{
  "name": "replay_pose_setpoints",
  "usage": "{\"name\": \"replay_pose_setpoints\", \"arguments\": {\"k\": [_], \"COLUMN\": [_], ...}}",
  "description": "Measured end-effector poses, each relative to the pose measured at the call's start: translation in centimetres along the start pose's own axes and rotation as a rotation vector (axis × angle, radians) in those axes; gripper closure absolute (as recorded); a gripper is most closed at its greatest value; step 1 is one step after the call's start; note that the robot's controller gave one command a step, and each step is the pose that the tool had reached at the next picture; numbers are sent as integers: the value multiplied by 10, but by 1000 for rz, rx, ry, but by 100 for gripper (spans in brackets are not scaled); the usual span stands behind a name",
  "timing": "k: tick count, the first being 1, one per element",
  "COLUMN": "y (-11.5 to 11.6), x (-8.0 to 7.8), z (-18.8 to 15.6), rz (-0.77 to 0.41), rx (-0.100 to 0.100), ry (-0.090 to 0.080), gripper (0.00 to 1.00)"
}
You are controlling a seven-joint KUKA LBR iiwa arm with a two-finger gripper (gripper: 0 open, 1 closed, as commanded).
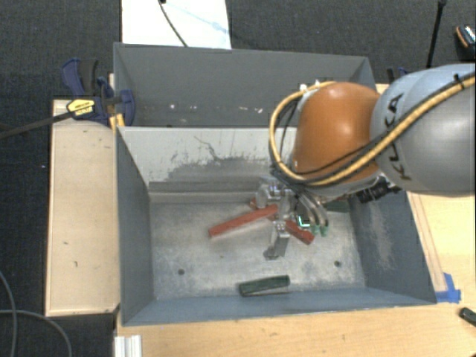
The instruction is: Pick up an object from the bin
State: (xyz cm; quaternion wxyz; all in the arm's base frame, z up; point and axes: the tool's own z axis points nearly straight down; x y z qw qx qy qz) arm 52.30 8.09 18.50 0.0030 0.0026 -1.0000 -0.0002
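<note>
Operator: Red stick [238, 224], where does it lie?

Spotter: Take it from the big things down. Your bin [134, 222] is grey metal, its floor scuffed pale. The arm [431, 132] comes in from the right, with an orange cover [335, 136] at its wrist and yellow and black cables [277, 136] looped round that. Below the cover the wrist reaches down to the middle of the bin floor. The stick you asked about lies on that floor, just left of the middle, on a slant. Its left end is nearer the front wall. Its right end is higher in the view and runs in under the wrist metalwork.

Operator: Are the fingers on it?

Spotter: You have the fingers [277, 248] right at the stick's right end, with one metal finger pointing toward the front wall. Open, closed or gripping, I cannot tell, since the wrist hides where they meet. Three more things lie near you. A dark oblong bar [264, 285] lies flat by the front wall, well apart from the stick. A short red piece [301, 235] sits just right of the fingers, and a small green bit [321, 231] is just beside that piece's right end.
</note>
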Motion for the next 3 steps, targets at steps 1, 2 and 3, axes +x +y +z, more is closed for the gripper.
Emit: {"name": "replay_pose_setpoints", "arguments": {"k": [1,2,3], "y": [-75,-71,-72], "x": [-58,-58,-52], "z": [118,114,-32], "rz": [-75,-75,-82], "rx": [2,0,1], "ry": [-6,-9,-17], "gripper": [0,100,100]}}
